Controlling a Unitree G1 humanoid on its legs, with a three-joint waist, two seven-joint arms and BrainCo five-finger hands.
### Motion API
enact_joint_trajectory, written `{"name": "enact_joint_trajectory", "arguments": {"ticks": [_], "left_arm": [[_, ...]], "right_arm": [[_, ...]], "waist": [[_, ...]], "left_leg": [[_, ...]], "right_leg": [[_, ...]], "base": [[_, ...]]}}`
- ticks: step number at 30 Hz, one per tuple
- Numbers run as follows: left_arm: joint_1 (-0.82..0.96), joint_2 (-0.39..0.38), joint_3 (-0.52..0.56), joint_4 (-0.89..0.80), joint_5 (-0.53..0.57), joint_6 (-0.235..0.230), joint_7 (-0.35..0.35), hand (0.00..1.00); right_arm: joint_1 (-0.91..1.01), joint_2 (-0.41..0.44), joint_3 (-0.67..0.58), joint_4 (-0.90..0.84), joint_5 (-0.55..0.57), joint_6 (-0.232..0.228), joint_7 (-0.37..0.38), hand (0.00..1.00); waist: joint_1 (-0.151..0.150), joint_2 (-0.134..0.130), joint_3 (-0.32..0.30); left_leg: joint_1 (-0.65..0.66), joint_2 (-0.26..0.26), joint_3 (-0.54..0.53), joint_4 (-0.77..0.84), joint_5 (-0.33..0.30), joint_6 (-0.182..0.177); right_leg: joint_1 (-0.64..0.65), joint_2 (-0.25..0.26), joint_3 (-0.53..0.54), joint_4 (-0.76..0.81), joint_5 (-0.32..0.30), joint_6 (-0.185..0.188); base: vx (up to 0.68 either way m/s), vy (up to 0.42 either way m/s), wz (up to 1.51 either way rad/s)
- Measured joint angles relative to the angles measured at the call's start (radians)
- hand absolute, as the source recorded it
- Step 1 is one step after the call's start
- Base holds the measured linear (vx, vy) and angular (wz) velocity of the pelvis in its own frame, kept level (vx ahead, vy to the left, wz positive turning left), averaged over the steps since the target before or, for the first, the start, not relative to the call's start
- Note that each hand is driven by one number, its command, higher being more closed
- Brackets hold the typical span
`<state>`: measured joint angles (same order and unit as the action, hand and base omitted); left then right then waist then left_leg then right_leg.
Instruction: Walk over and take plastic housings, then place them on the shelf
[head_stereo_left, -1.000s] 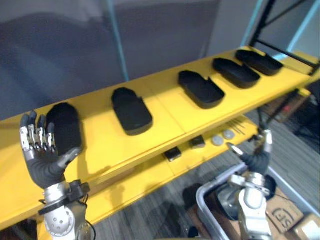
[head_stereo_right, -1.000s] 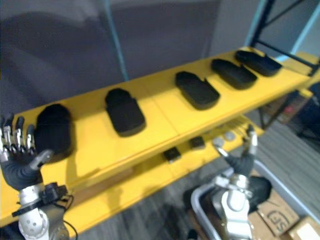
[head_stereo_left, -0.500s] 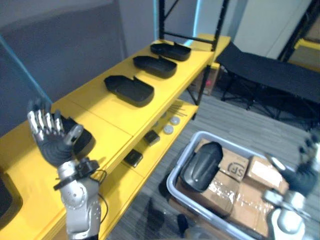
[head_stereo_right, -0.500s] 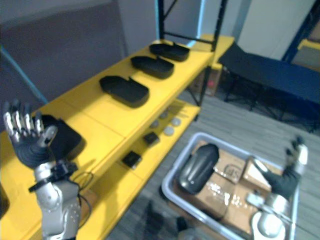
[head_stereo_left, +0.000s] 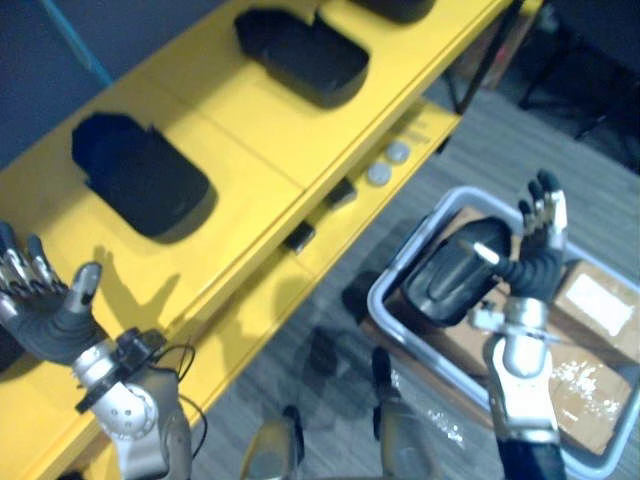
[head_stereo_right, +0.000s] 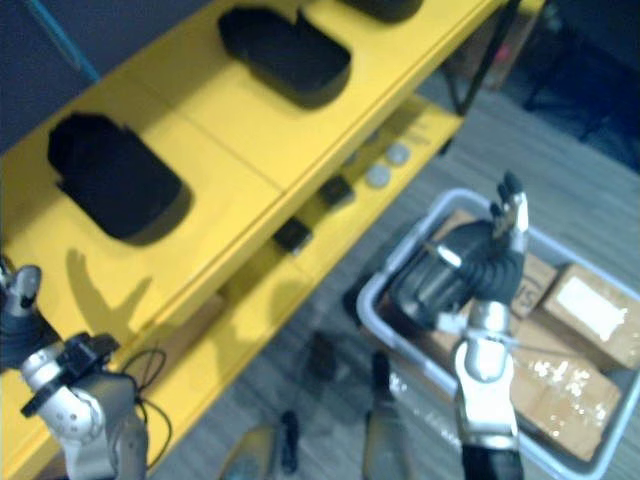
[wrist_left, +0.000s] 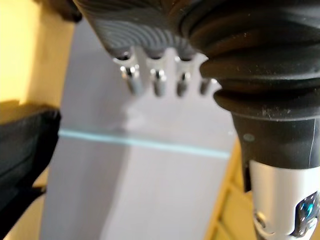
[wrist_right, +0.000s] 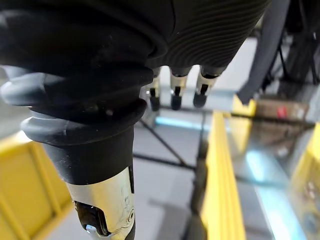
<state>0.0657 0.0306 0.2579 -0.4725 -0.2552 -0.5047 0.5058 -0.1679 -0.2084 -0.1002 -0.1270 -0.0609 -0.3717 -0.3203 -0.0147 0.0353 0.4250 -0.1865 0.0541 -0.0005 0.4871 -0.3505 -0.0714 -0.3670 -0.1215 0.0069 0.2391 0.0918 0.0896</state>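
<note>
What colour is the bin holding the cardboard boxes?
The plastic bin is pale grey, clearest in the left eye view.

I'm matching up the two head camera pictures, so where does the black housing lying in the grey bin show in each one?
Left eye view: the housing lies right of centre, at the left end of the grey bin.
Right eye view: same height, slightly further left in the picture.
Shared landmark: the open right hand, raised just right of it.
</note>
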Motion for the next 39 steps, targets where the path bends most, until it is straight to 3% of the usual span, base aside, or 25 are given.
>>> {"name": "enact_joint_trajectory", "arguments": {"ticks": [1, 4, 8, 10, 11, 13, 14, 15, 16, 17, 18, 19, 21, 24, 27, 30, 33, 37, 39], "left_arm": [[-0.018, 0.000, -0.010, 0.000, 0.023, -0.019, 0.014, 0.00], [0.000, 0.000, -0.061, -0.001, 0.113, -0.031, 0.029, 0.00], [0.000, 0.004, -0.129, -0.059, 0.116, -0.031, -0.053, 0.00], [-0.003, 0.007, -0.152, -0.062, 0.105, -0.031, -0.113, 0.00], [0.003, 0.011, -0.163, -0.062, 0.105, -0.030, -0.138, 0.00], [0.009, 0.037, -0.164, -0.061, 0.106, -0.026, -0.145, 0.00], [0.008, 0.052, -0.163, -0.059, 0.107, -0.018, -0.145, 0.00], [-0.001, 0.057, -0.157, -0.054, 0.107, -0.015, -0.145, 0.00], [-0.008, 0.058, -0.153, -0.050, 0.107, -0.014, -0.145, 0.00], [-0.022, 0.062, -0.143, -0.045, 0.107, -0.009, -0.147, 0.00], [-0.025, 0.064, -0.128, -0.045, 0.104, -0.002, -0.157, 0.00], [-0.024, 0.064, -0.121, -0.044, 0.099, 0.006, -0.162, 0.00], [-0.024, 0.066, -0.112, -0.037, 0.074, 0.029, -0.166, 0.00], [-0.014, 0.070, -0.109, -0.015, 0.067, 0.051, -0.165, 0.00], [0.007, 0.049, -0.106, 0.005, 0.068, 0.078, -0.156, 0.00], [0.014, 0.035, -0.106, 0.005, 0.069, 0.078, -0.129, 0.00], [0.031, 0.013, -0.102, 0.005, 0.069, 0.078, -0.105, 0.00], [0.116, -0.023, -0.086, 0.021, 0.067, 0.105, -0.087, 0.00], [0.143, -0.022, -0.082, 0.083, 0.064, 0.163, -0.151, 0.00]], "right_arm": [[-0.029, 0.000, 0.016, 0.001, -0.029, 0.000, -0.032, 0.00], [-0.006, 0.000, 0.044, -0.014, -0.053, 0.009, -0.076, 0.00], [0.096, 0.006, 0.019, -0.073, -0.050, 0.030, -0.119, 0.00], [0.152, 0.021, -0.001, -0.074, -0.039, 0.035, -0.126, 0.00], [0.180, 0.037, -0.010, -0.074, -0.024, 0.035, -0.130, 0.00], [0.216, 0.066, -0.028, -0.075, -0.021, 0.026, -0.113, 0.00], [0.243, 0.081, -0.037, -0.075, -0.021, 0.025, -0.094, 0.00], [0.278, 0.096, -0.045, -0.077, -0.022, 0.024, -0.069, 0.00], [0.296, 0.099, -0.046, -0.077, -0.022, 0.023, -0.062, 0.00], [0.326, 0.105, -0.048, -0.076, -0.022, 0.023, -0.043, 0.00], [0.343, 0.112, -0.047, -0.076, -0.024, 0.023, -0.026, 0.00], [0.348, 0.115, -0.043, -0.076, -0.027, 0.022, -0.023, 0.00], [0.348, 0.120, -0.041, -0.069, -0.030, 0.011, -0.008, 0.00], [0.320, 0.119, -0.006, -0.037, -0.030, 0.002, -0.009, 0.00], [0.304, 0.115, 0.025, -0.020, -0.028, 0.012, -0.008, 0.00], [0.306, 0.115, 0.028, -0.010, -0.030, 0.027, -0.004, 0.00], [0.318, 0.113, 0.025, -0.009, -0.030, 0.044, 0.021, 0.00], [0.319, 0.098, 0.023, -0.009, 0.008, 0.076, 0.062, 0.00], [0.325, 0.091, -0.008, 0.002, 0.064, 0.117, 0.086, 0.00]], "waist": [[0.003, -0.007, 0.031], [0.005, -0.011, 0.035], [-0.002, -0.009, 0.033], [-0.008, -0.004, 0.030], [-0.013, 0.004, 0.022], [-0.023, 0.006, 0.016], [-0.029, 0.006, 0.016], [-0.039, 0.012, 0.010], [-0.055, 0.015, 0.007], [-0.074, 0.021, 0.002], [-0.078, 0.022, -0.017], [-0.077, 0.023, -0.032], [-0.055, 0.017, -0.089], [-0.020, -0.024, -0.124], [-0.008, -0.013, -0.149], [-0.007, -0.011, -0.157], [-0.006, -0.006, -0.159], [-0.001, 0.006, -0.164], [-0.003, 0.025, -0.175]], "left_leg": [[-0.018, -0.002, -0.021, 0.054, -0.026, -0.007], [-0.029, 0.009, -0.046, 0.183, -0.102, -0.026], [-0.006, 0.023, -0.020, 0.213, -0.121, -0.028], [0.053, 0.030, 0.017, 0.193, -0.128, -0.014], [0.095, 0.040, 0.063, 0.165, -0.134, -0.002], [0.150, 0.043, 0.160, 0.122, -0.126, 0.026], [0.191, 0.041, 0.236, 0.074, -0.106, 0.057], [0.226, 0.036, 0.304, 0.004, -0.067, 0.081], [0.238, 0.032, 0.320, -0.020, -0.051, 0.092], [0.265, 0.029, 0.354, -0.072, -0.022, 0.104], [0.288, 0.028, 0.398, -0.123, 0.009, 0.114], [0.293, 0.028, 0.420, -0.147, 0.022, 0.116], [0.291, 0.029, 0.493, -0.206, 0.059, 0.113], [0.285, 0.036, 0.589, -0.212, 0.072, 0.098], [0.259, 0.070, 0.644, -0.226, 0.105, 0.059], [0.248, 0.109, 0.692, -0.206, 0.116, 0.050], [0.234, 0.170, 0.686, -0.124, 0.116, 0.050], [0.236, 0.179, 0.545, -0.062, 0.116, 0.051], [0.240, 0.169, 0.529, -0.100, 0.117, 0.050]], "right_leg": [[-0.054, -0.009, -0.013, 0.156, -0.086, -0.003], [-0.095, -0.028, -0.040, 0.378, -0.227, -0.005], [-0.069, -0.028, -0.047, 0.408, -0.247, 0.000], [-0.023, -0.010, -0.021, 0.365, -0.215, 0.012], [0.005, 0.010, 0.003, 0.313, -0.165, 0.013], [0.025, 0.017, -0.002, 0.229, -0.061, 0.000], [0.045, 0.011, -0.055, 0.134, 0.045, -0.025], [0.078, 0.005, -0.118, 0.060, 0.113, -0.028], [0.079, -0.008, -0.160, 0.105, 0.083, -0.050], [0.087, -0.040, -0.237, 0.235, 0.000, -0.089], [0.100, -0.074, -0.296, 0.350, -0.087, -0.104], [0.115, -0.095, -0.329, 0.394, -0.125, -0.107], [0.187, -0.155, -0.404, 0.451, -0.213, -0.118], [0.315, -0.200, -0.433, 0.357, -0.258, -0.094], [0.319, -0.129, -0.469, 0.183, -0.248, -0.051], [0.354, -0.057, -0.456, 0.027, -0.221, -0.010], [0.387, 0.004, -0.435, -0.062, -0.174, -0.034], [0.404, 0.041, -0.356, -0.099, -0.149, -0.048], [0.398, 0.054, -0.336, -0.140, -0.121, -0.050]], "base": [[-0.05, -0.059, 0.46], [0.02, -0.113, 0.43], [0.05, -0.024, 0.06], [0.01, 0.107, -0.59], [-0.06, 0.188, -1.22], [-0.12, 0.196, -1.48], [-0.24, 0.173, -1.60], [-0.27, 0.156, -1.42], [-0.25, 0.148, -1.04], [-0.21, 0.155, -0.83], [-0.18, 0.148, -0.91], [-0.12, 0.097, -0.90], [-0.08, 0.018, -1.10], [-0.08, -0.096, -1.10], [-0.08, -0.180, -0.81], [-0.07, -0.163, -0.58], [-0.10, -0.148, -0.43], [-0.09, -0.070, -0.64], [-0.06, -0.008, -0.36]]}}
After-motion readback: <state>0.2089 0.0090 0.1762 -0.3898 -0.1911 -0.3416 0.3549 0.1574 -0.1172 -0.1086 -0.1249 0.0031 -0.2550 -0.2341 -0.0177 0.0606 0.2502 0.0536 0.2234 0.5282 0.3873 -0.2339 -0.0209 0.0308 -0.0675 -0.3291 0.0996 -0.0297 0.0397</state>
